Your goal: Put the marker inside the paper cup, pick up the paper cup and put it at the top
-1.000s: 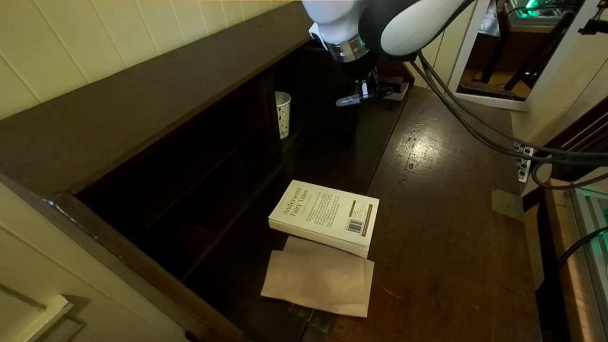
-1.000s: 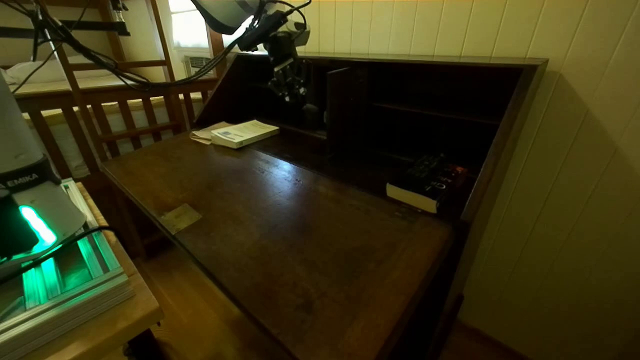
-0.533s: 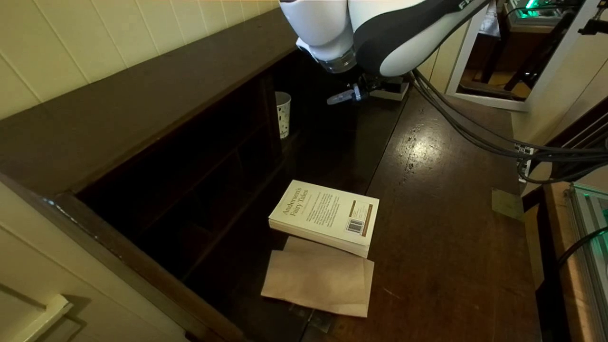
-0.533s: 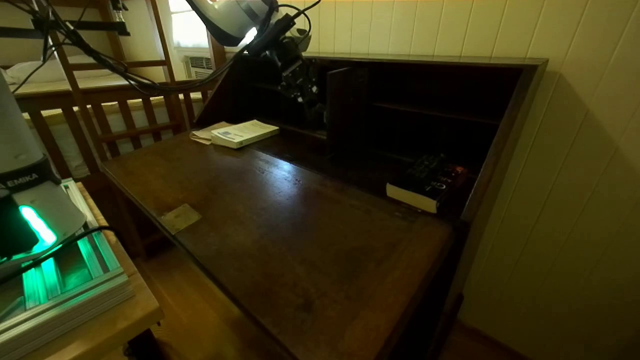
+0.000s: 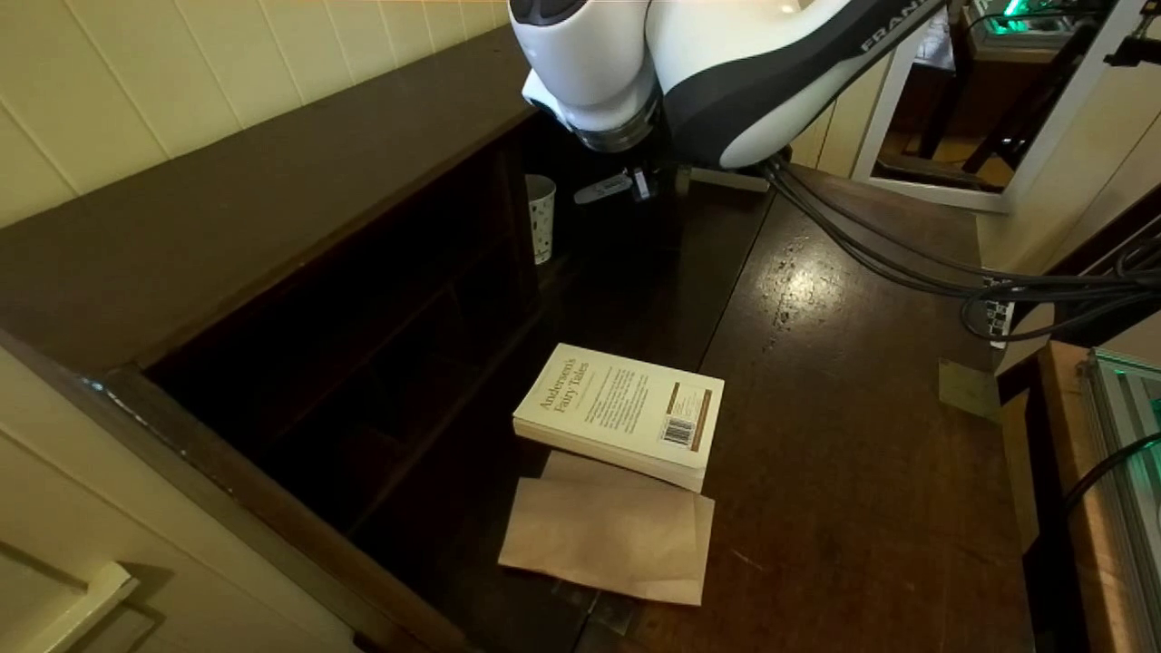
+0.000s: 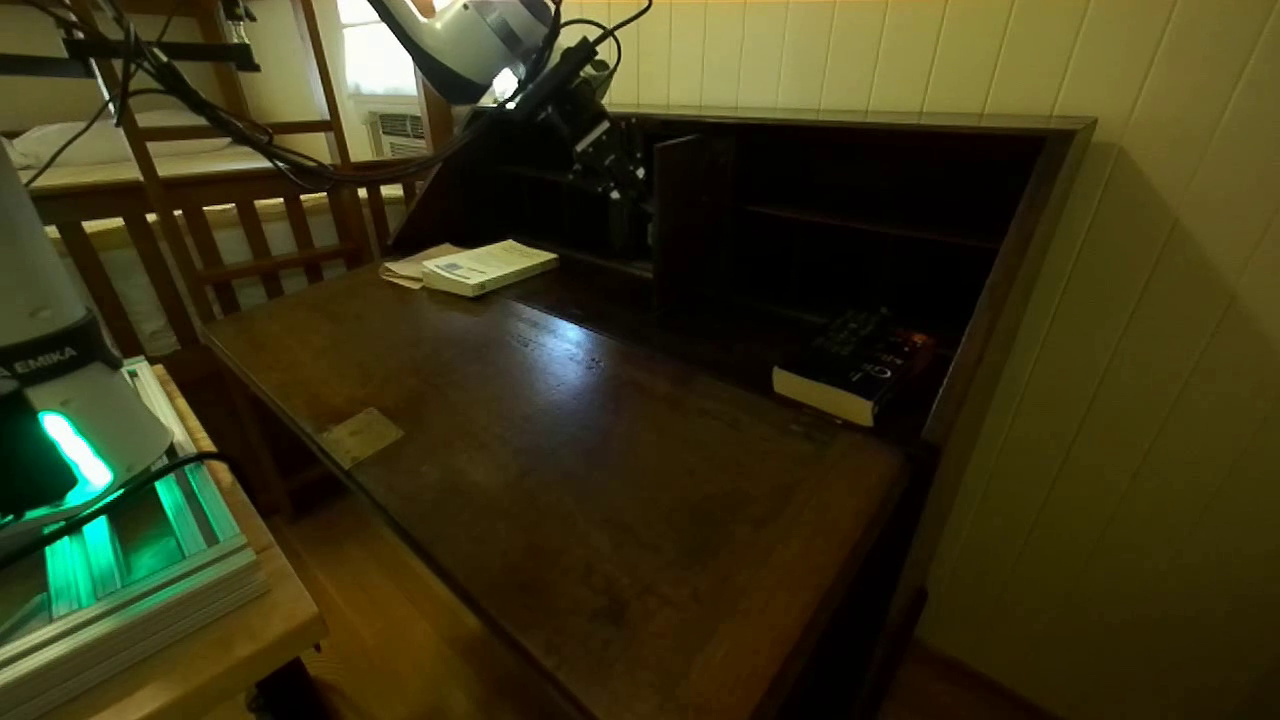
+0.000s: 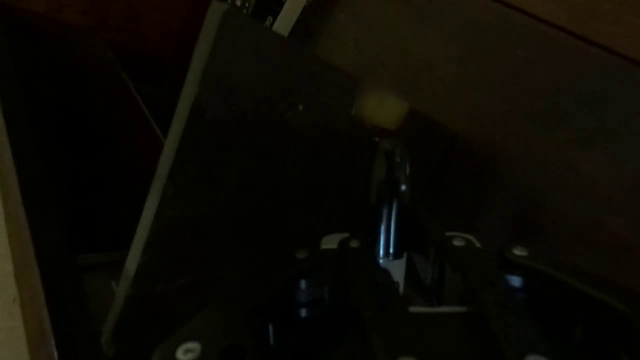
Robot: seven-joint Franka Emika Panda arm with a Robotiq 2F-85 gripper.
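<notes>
You had one marker [image 5: 602, 190], one paper cup [image 5: 542, 222], two books [image 6: 490, 266] [image 6: 850, 365], one desk [image 6: 600, 480], one robot arm [image 5: 707, 100], and brown paper [image 5: 608, 540] in an unclear number of sheets.

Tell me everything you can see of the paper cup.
The paper cup is white with small dark marks, and tapers from a wide open rim to a narrower base. It looks like thin paper. It stands upright on dark wood, one side partly hidden by a dark wooden panel; whether they touch, I can't tell. The marker is outside, apart from it. The cup's inner bottom is out of sight.
</notes>
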